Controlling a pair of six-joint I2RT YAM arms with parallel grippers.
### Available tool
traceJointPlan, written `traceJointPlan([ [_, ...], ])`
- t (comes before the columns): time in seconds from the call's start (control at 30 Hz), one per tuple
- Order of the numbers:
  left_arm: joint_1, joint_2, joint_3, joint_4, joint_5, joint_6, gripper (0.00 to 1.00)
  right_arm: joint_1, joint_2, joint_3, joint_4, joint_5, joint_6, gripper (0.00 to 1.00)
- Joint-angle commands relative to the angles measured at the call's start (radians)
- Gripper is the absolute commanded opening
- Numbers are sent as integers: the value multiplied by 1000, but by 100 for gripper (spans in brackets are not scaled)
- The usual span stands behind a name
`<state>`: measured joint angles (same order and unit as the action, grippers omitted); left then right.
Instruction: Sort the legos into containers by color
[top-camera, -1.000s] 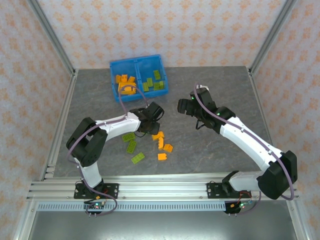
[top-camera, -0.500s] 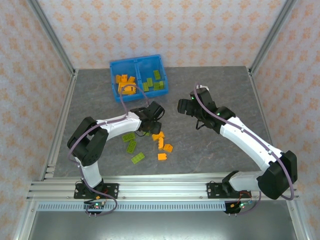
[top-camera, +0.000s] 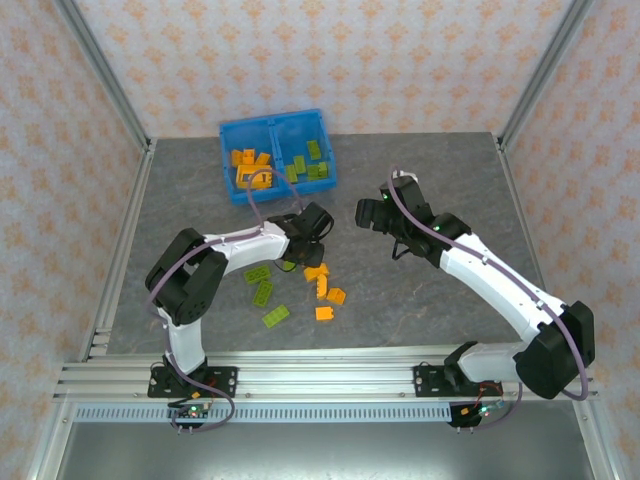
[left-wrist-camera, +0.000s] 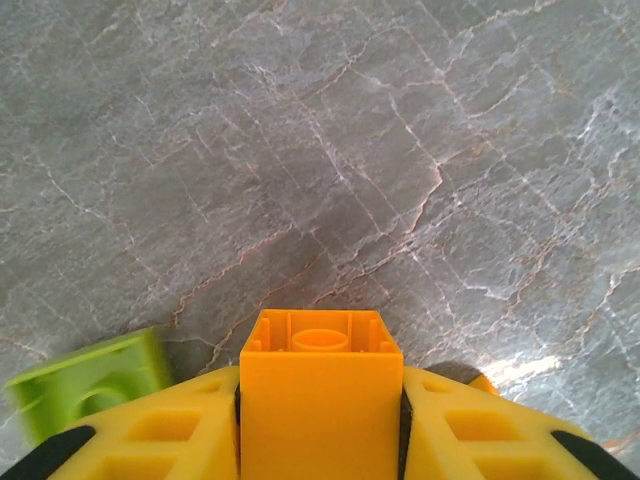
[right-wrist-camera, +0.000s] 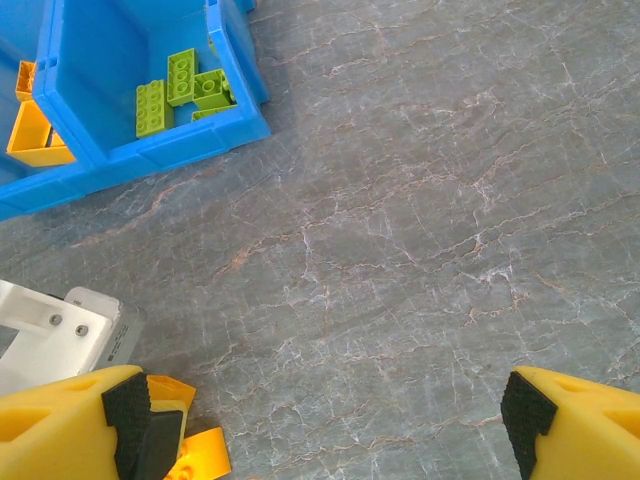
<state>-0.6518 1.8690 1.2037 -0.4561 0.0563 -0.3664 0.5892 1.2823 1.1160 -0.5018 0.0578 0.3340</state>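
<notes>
Left wrist view shows the left gripper (left-wrist-camera: 320, 405) squeezing an orange brick (left-wrist-camera: 320, 352); the right gripper (right-wrist-camera: 332, 425) is wide open

Count: one bright blue rectangular plastic bin (right-wrist-camera: 170, 150), two compartments. Loose outside it: lime green studded plastic bricks (top-camera: 276, 316), four; orange studded plastic bricks (top-camera: 325, 313), three or four, clustered. Bricks inside the bin too small to count.

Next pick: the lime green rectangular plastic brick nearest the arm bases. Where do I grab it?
Probably from straight above, pinching the lime green brick across its two long side walls at mid-length: it lies flat, skewed, with free space along both sides.
</notes>
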Motion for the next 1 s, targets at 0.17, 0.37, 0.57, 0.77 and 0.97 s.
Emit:
traceJointPlan([
  [0.17, 5, -112, 60, -23, -22, 9, 28, 3, -31, -4, -14, 47, 19, 94],
  [0.37, 107, -106, 261, -126, -138, 82, 27, 3, -64, -47, 43, 12, 24, 98],
  [0.57, 306, 27, 527, -189, -185, 71, 24, 3, -86, -72, 51, -7, 39, 98],
  [0.77, 425, 249, 784, -219, -223, 55, 23, 3, -123, -80, 35, -8, 41, 99],
  [0.97, 461, 476, 1066, -293, -224, 96, 23, 4, -159, -85, 21, 0, 41, 99],
])
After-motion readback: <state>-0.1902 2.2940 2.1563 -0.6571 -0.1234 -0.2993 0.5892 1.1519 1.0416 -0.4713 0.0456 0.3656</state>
